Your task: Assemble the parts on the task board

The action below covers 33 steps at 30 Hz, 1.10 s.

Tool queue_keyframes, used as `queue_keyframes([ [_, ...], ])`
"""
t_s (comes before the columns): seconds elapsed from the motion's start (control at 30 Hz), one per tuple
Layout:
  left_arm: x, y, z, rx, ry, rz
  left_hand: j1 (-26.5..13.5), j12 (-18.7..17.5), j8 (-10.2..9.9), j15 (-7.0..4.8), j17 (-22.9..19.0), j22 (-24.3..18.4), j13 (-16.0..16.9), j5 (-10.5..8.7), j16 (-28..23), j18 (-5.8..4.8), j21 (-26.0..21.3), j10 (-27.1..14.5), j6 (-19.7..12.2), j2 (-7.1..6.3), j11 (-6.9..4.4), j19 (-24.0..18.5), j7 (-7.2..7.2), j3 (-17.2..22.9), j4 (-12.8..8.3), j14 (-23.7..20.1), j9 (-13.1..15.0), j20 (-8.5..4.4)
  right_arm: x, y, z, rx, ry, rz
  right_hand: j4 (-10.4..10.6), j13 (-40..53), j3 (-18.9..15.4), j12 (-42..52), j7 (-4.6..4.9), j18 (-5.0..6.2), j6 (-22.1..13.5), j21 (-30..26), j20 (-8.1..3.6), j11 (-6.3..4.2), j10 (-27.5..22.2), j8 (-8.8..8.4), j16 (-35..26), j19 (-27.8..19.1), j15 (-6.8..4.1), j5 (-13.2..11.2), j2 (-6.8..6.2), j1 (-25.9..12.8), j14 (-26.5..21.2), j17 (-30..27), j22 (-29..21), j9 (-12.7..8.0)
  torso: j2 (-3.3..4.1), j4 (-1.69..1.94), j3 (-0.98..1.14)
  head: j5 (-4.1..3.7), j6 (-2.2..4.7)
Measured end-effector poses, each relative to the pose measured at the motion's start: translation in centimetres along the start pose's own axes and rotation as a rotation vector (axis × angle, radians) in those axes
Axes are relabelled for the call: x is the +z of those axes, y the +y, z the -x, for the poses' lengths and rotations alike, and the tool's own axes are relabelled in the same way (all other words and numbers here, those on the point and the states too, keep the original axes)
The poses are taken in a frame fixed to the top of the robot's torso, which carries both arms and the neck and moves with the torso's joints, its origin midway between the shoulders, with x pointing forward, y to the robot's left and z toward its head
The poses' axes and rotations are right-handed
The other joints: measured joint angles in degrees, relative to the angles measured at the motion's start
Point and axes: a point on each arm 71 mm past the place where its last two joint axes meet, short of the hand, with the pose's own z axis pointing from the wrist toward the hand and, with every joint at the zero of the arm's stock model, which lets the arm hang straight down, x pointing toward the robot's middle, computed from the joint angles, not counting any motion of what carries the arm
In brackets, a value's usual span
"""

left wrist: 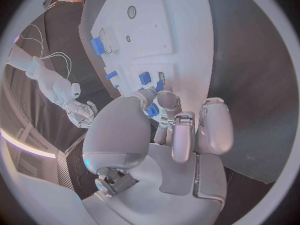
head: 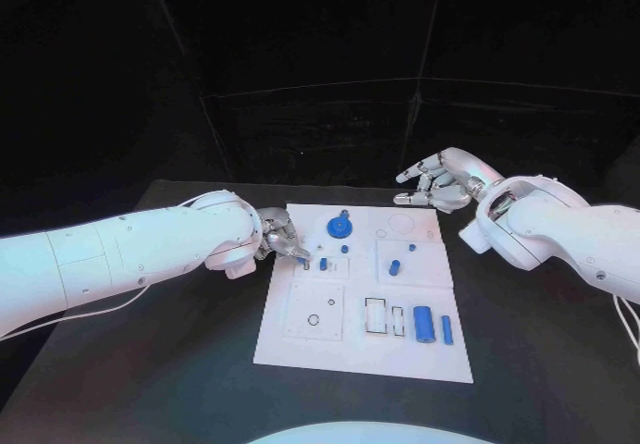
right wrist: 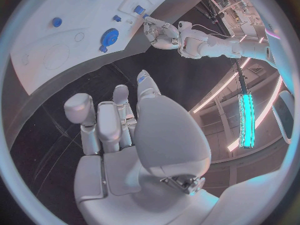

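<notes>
Midway at best: on the white task board (head: 301,347) a blue gear (head: 340,224) stands seated while two blue cylinders (head: 424,324) lie loose (several outlines unfilled), the left hand (head: 280,235) pinching a small blue part (left wrist: 152,110), the right hand (head: 440,180) hovering empty, fingers loosely curled.

Head view: dim room, black backdrop swallowing detail behind black table (head: 160,370). Cool bluish-white light falling from above, making white task board (head: 360,356) and arms glow brightest. Soft shadows lying beside hands, edges faint. Slight softness overall; small blue parts (head: 424,324) reading clearly. Both wrist views: fisheye circles in dark frames, straight board edges bending, rims smearing and darkening. Left hand (left wrist: 165,135) and right hand (right wrist: 125,130) looming close, catching soft glare. Bright teal light strip (right wrist: 245,120) glowing near right wrist view's rim.
</notes>
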Motion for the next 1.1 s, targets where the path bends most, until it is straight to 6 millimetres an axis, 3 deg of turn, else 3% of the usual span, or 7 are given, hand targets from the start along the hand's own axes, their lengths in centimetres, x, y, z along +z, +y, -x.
queue_keyframes([
  [0.07, 0.0, -0.2, 0.0, 0.009, -0.006, -0.003, -0.19, 0.00, -0.01, 0.00, 0.00, 0.00, 0.00, -0.04, 0.00, 0.00, 0.00, 0.00, 0.00, -0.18, 0.00, 0.00, 0.00, 0.85, -0.86, 0.00, 0.00, 0.00, 0.0, 0.0, 0.0, 0.000, 0.000, 0.000, 0.00, 0.00, 0.00, 0.00, 0.00, 0.00, 0.00, 0.00, 0.00, 0.00, 0.00, 0.00, 0.00, 0.00, 0.00, 0.00, 0.00, 0.00, 0.00, 0.00, 0.00, 0.00, 0.01, -0.01, 0.00, -0.03, -0.05],
  [1.1, 0.4, -1.2, -1.0, 0.107, 0.003, -0.014, -0.22, -0.01, 0.20, 0.00, 0.00, 0.04, 0.12, 0.20, 0.00, 0.00, 0.00, 0.07, -0.11, -0.11, 0.29, 0.00, 0.11, 1.01, -0.71, 0.00, 0.17, 0.00, 0.1, 0.1, -0.1, 0.003, 0.003, 0.002, 0.00, -0.10, 0.00, 0.00, 0.00, 0.00, 0.00, 0.00, 0.00, 0.00, 0.00, 0.00, 0.00, 0.00, 0.00, 0.22, 0.00, 0.00, 0.00, -0.01, -0.06, 0.00, 0.02, -0.04, 0.02, -0.32, -0.81],
])
